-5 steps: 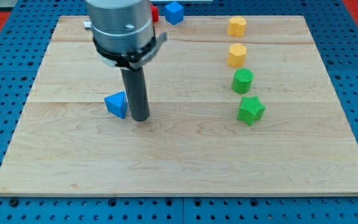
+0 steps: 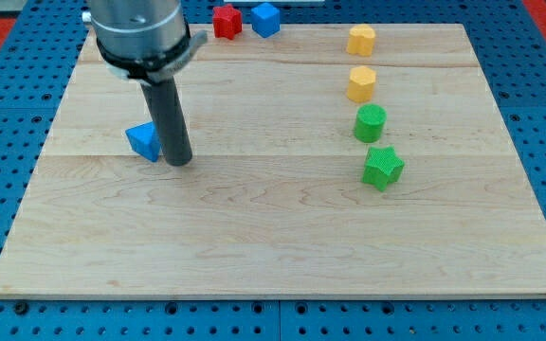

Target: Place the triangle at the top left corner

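A blue triangle block lies on the wooden board, left of the middle and well below the board's top left corner. My tip rests on the board right against the triangle's right side, slightly lower in the view. The dark rod rises from the tip to the grey arm body at the view's top left, which hides part of the board's top left area.
A red block and a blue cube sit at the board's top edge. Two yellow blocks, a green cylinder and a green star form a column at the right.
My tip and the blue triangle have both moved to the view's left and slightly up. The red block, earlier mostly hidden by the arm, now shows fully.
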`<state>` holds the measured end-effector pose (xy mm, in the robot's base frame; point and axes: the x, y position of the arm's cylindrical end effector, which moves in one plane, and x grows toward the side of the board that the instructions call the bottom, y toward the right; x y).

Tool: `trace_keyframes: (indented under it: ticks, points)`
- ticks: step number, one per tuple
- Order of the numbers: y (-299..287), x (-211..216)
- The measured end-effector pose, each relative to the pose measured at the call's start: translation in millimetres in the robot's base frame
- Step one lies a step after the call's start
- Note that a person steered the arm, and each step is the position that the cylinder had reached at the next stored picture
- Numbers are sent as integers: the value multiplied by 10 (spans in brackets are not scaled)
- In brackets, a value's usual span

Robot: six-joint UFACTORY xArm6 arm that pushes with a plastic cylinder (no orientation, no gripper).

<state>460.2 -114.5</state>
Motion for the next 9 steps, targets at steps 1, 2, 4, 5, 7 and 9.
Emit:
trace_keyframes:
  ticks: [1,2,4,5,7,9]
  points:
    - [-373,-43]
    - [-724,-139]
    - [-421,-647]
    - [-805,-829]
    - [-805,-545]
    - [-1476,-1224]
